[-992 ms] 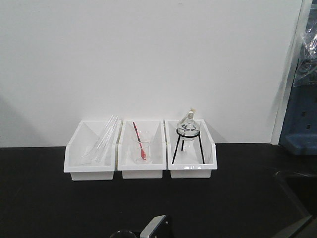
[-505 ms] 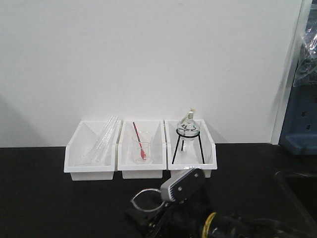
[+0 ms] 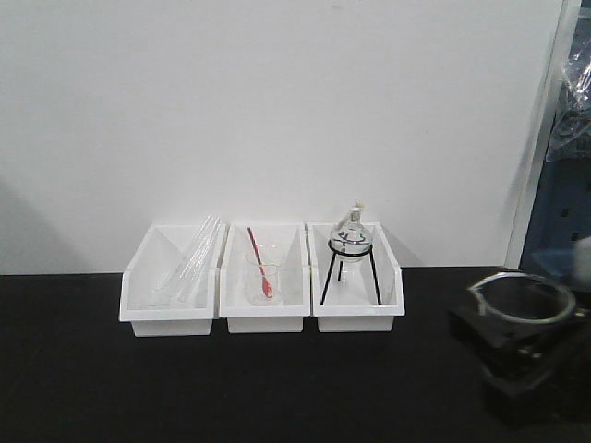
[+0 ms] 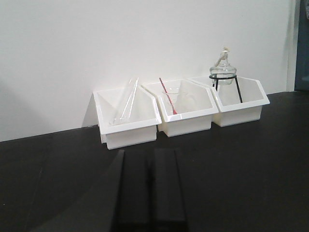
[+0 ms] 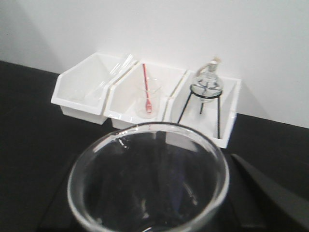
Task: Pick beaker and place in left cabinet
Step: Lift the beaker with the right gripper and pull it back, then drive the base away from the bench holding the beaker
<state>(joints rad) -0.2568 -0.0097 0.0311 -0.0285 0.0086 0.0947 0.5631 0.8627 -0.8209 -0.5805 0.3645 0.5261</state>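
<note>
— Where is the beaker [image 5: 147,186]?
— Nearest the right wrist camera, filling the lower frame; clear glass with a thick round rim and a slight lip at the upper left, seen from above into its mouth; any markings are too blurred to tell; the right gripper [image 3: 519,325] pinches it.
— And the front camera?
— It adds what that view cannot; the beaker side-on at the far right, over the black table [image 3: 92,388], well apart from the bins [image 3: 263,318].
— The left gripper [image 4: 150,188]?
— Only its own camera shows it; fingers pressed together, holding nothing.
— Farther back?
— Three white bins in a row; glass tubes [image 3: 189,263] lean in the left one; a second beaker [image 3: 263,281] with a red rod [image 3: 257,258] stands in the middle one; a round flask [image 3: 351,238] sits on a black tripod [image 3: 351,272] in the right one; the white wall [image 3: 277,111] lies behind.
</note>
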